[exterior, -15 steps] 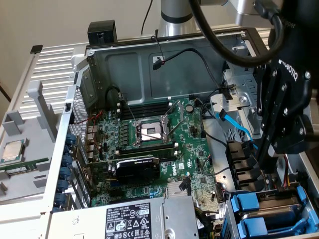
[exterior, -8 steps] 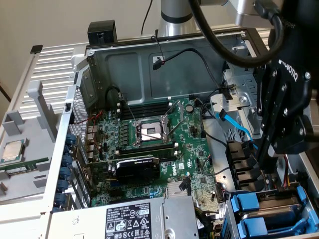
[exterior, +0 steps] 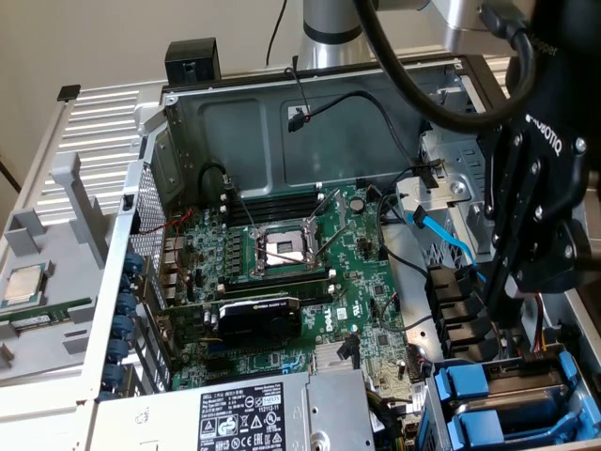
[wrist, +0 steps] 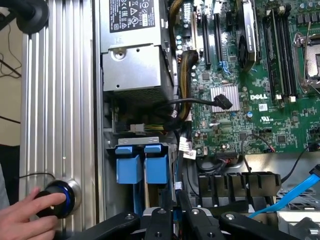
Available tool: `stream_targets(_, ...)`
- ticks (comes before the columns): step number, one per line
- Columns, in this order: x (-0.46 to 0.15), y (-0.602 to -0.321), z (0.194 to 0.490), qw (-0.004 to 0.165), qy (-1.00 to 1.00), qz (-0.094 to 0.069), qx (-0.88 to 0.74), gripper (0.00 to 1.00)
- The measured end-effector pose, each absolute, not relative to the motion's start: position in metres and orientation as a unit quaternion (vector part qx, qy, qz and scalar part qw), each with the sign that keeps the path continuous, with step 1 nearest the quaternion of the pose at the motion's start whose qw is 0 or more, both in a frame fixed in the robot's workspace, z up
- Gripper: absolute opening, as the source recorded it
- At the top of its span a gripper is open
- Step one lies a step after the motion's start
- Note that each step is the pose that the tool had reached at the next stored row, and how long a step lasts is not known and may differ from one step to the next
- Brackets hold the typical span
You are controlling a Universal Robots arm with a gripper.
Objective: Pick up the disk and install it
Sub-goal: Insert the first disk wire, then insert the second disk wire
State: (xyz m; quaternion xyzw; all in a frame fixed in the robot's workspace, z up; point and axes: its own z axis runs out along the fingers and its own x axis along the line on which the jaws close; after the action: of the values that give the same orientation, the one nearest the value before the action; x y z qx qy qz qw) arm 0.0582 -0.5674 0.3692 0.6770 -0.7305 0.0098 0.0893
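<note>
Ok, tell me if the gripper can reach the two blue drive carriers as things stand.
Probably yes: the gripper hangs close above the blue drive carriers, and nothing lies across their tops.

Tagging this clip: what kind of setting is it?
Likely a PC assembly or repair bench: an open computer case with its motherboard exposed, blue drive carriers in the bay, and the gripper above them.

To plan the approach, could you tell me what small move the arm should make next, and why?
Probably a short descent toward the two blue carriers: the gripper, jaws shut, hangs above the drive bay where both sit, and appears to touch neither.
</note>
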Motion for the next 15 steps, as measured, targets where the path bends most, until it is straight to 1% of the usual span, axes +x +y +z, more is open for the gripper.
stream_targets(6,0.058,-0.577,0.369,0.076,-0.731,-0.004,0.679,0.16)
stream_targets(15,0.058,-0.601,0.369,0.046,-0.73,-0.035,0.681,0.16)
